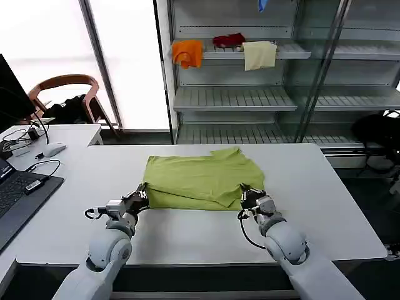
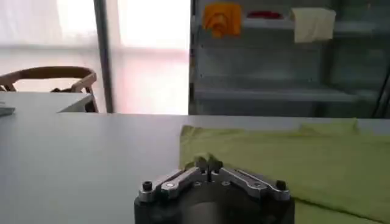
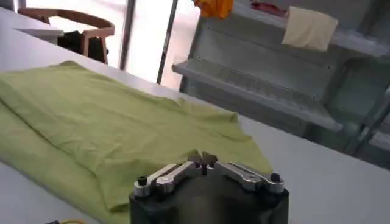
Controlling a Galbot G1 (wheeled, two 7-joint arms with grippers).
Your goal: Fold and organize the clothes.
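The clothes are one lime-green T-shirt (image 1: 200,178), lying partly folded on the white table (image 1: 187,240), with a sleeve flap doubled over near its right front. My left gripper (image 1: 142,195) sits at the shirt's near-left corner, jaws pressed together on the cloth edge; in the left wrist view the shirt (image 2: 292,158) spreads beyond the left gripper (image 2: 208,162). My right gripper (image 1: 246,195) rests at the near-right corner, also shut on the fabric. The right wrist view has the shirt (image 3: 91,122) stretching away from the right gripper (image 3: 202,159).
A laptop (image 1: 15,197), cables and a mouse (image 1: 54,149) lie at the table's left. Behind stands a shelf unit holding an orange cloth (image 1: 187,53), a red cloth (image 1: 229,40) and a cream cloth (image 1: 259,55). A wooden chair (image 1: 65,84) is at the back left.
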